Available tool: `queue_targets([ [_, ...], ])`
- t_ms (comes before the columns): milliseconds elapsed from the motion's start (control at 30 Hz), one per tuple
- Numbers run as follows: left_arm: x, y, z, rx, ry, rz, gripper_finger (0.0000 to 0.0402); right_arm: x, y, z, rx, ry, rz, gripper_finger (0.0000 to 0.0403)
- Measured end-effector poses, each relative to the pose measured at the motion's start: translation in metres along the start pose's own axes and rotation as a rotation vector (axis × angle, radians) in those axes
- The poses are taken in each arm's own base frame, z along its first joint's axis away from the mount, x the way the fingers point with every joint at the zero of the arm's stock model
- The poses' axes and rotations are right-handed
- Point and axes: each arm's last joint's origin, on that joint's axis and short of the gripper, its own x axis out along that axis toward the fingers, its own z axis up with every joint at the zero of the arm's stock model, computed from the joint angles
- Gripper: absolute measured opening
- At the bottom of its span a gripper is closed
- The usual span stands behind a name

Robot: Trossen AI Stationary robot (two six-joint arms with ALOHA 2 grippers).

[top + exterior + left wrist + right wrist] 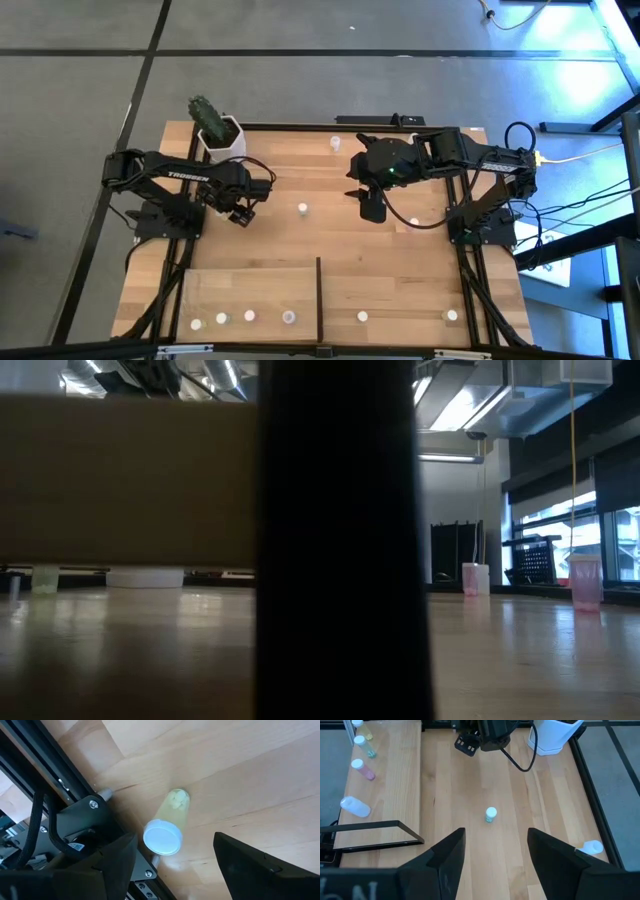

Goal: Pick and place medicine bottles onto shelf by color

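Standing upright near the middle of the surface (400,300) is one small bottle (302,209), white cap up, its long axis vertical; the right wrist view shows it (491,814) with a greenish body, alone on the bare wood between the two arms. The left gripper (241,213) hangs over the left part of the surface with its fingers (260,865) spread apart and nothing between them; its own camera looks down on a pale yellow-green bottle (167,825) with the cap nearest the lens, though which bottle on the surface this is I cannot say. The right gripper (371,205) sits right of the centre bottle, its fingers (445,855) also parted and empty. On the shelf (250,285), along the near edge, a row of white caps (250,316) stands left of the black divider (319,295), with two more caps (363,316) to its right; their tints are too small to read from above. Every bottle (355,807) stands upright on the shelf, long axis vertical. Another bottle (335,143) stands near the far edge, and one stands upright by the right arm's base. From table height the dark divider (340,540) blocks the middle, leaving a greenish bottle (45,579) at left and two pink ones (585,582) at right. A white cactus pot (222,140) stands at the far left corner.
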Motion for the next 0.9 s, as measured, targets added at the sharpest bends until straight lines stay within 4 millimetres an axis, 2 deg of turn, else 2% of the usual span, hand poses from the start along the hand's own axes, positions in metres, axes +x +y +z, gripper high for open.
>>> queue_targets([
  [300,0.0,0.0,0.0,0.001,0.002,-0.002,0.0255,0.0,0.0,0.001,-0.002,-0.015,0.001,0.0216],
  [533,0.015,0.005,-0.003,-0.001,0.032,0.039,0.0255,0.0,0.0,0.002,-0.006,-0.015,0.001,0.0216],
  [700,0.017,0.005,-0.004,0.002,0.034,0.043,0.0255,0.0,0.0,0.001,-0.006,-0.015,0.001,0.0216],
  [900,0.017,0.002,-0.002,0.075,0.012,0.014,0.0255,0.0,0.0,0.002,-0.005,-0.025,0.003,0.0216],
])
